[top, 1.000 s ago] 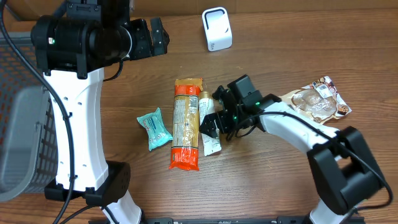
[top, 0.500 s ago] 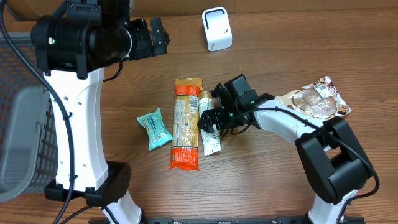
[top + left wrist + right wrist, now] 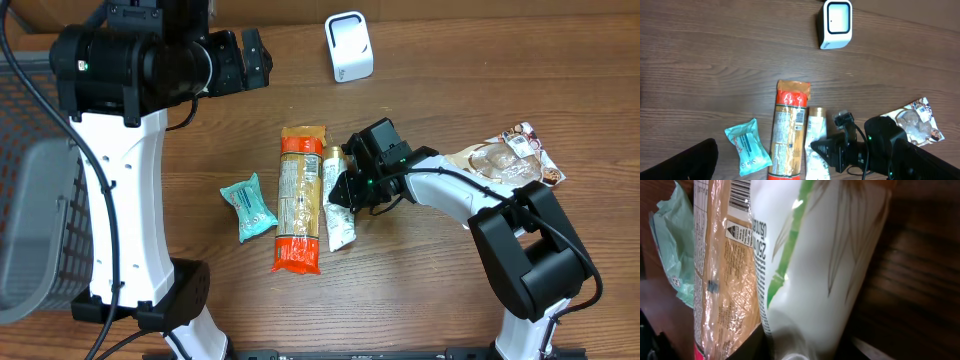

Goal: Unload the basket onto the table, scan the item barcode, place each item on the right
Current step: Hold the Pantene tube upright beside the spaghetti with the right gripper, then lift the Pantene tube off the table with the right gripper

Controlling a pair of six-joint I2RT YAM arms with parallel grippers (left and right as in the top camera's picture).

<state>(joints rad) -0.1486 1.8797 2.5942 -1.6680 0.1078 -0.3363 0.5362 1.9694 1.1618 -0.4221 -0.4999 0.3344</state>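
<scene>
A white tube (image 3: pixel 340 228) with a green plant print lies on the wooden table, right of a long orange packet (image 3: pixel 299 200). My right gripper (image 3: pixel 343 190) is at the tube's middle, one finger on each side, closing on it. In the right wrist view the tube (image 3: pixel 820 255) fills the middle of the frame and runs down between the jaws (image 3: pixel 805 347). A barcode (image 3: pixel 740 195) shows on the orange packet. The white scanner (image 3: pixel 349 46) stands at the back of the table. My left gripper (image 3: pixel 250 58) hangs high at the back left, open and empty.
A teal packet (image 3: pixel 247 207) lies left of the orange packet. A clear-fronted snack packet (image 3: pixel 510 165) sits at the right edge. A grey wire basket (image 3: pixel 30 200) stands off the table's left side. The left arm's white column (image 3: pixel 125 200) rises from the front left.
The right gripper came down onto the white tube and its jaws began to close around it. The left arm has not moved.
</scene>
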